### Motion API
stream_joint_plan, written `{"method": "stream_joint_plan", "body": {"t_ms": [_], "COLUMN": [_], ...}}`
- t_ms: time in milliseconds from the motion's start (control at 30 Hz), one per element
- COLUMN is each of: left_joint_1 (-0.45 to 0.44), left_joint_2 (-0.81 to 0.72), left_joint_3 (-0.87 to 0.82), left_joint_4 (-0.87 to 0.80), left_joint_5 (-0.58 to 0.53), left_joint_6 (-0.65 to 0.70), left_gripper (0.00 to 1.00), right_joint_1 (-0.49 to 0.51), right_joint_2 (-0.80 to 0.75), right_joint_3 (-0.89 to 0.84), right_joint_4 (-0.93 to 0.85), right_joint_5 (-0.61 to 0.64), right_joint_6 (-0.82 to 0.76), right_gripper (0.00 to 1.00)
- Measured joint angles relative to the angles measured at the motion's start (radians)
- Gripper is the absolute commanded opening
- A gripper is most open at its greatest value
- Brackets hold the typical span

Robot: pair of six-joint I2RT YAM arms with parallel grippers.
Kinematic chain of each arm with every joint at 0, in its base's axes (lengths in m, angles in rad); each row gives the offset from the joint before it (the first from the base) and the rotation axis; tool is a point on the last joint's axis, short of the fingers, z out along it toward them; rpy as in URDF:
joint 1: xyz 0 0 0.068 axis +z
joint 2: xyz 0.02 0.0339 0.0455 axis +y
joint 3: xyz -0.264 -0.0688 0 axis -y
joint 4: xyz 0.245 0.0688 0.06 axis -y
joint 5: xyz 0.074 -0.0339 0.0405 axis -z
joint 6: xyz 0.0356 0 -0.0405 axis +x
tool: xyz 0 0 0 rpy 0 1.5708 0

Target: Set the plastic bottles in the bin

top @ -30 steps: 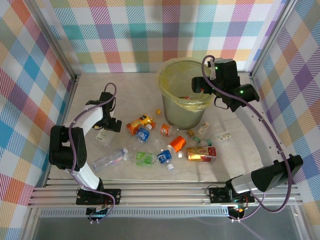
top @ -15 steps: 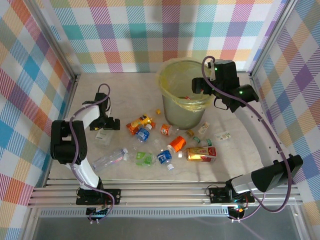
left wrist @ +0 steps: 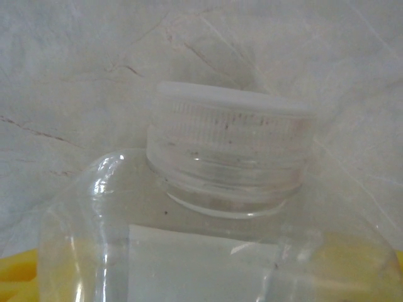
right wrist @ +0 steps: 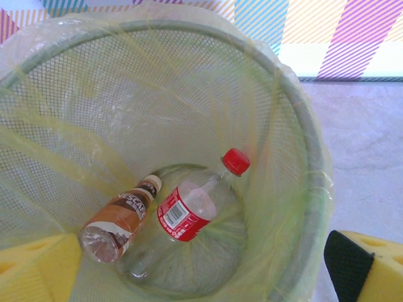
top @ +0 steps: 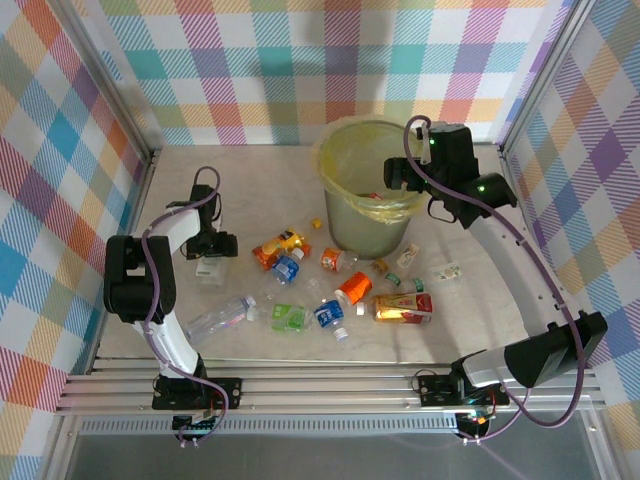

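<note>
The bin (top: 352,225) is seen upright at upper centre of the top view, on the table (top: 260,190). In the right wrist view two bottles are seen lying on its bottom. A brown bottle (right wrist: 119,221) lies at lower left. Just beside it lies a red bottle (right wrist: 192,204), its red-capped end turned to the upper right.

The right gripper (top: 398,178) is held over the bin's right rim. Its yellow pads (right wrist: 28,267) are seen at the two lower corners of the wrist view, spread wide, with nothing between them.

The left gripper (top: 212,248) is seen at left centre of the top view, right over a clear bottle (top: 208,270) that lies left of the main scatter. In the left wrist view the bottle's ribbed pale cap (left wrist: 230,148) is seen at centre, with a white label below it. Yellow from the pads is glimpsed at the lower corners, on either side of the bottle. Whether the fingers are pinching the bottle or only flanking it cannot be told.

The other bottles (top: 329,314) are strewn below the bin across the centre of the top view. An orange bottle (top: 278,247) is seen left of the bin's base and a green bottle (top: 288,318) lower down. A long clear bottle (top: 220,318) lies at the lower left of the scatter.
</note>
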Motion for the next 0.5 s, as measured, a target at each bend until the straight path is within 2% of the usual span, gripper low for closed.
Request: {"method": "stream_joint_plan", "body": {"t_ms": [500], "left_joint_1": [-0.001], "left_joint_2": [-0.209], "left_joint_3": [0.005], "left_joint_4": [0.032], "left_joint_5": [0.005], "left_joint_6": [-0.008], "left_gripper": [0.66], "right_joint_1": [0.000], "right_joint_2": [-0.056], "right_joint_3": [-0.019], "right_joint_4": [0.023], "right_joint_5": [-0.101], "right_joint_6": [0.018], "right_gripper": [1.00]}}
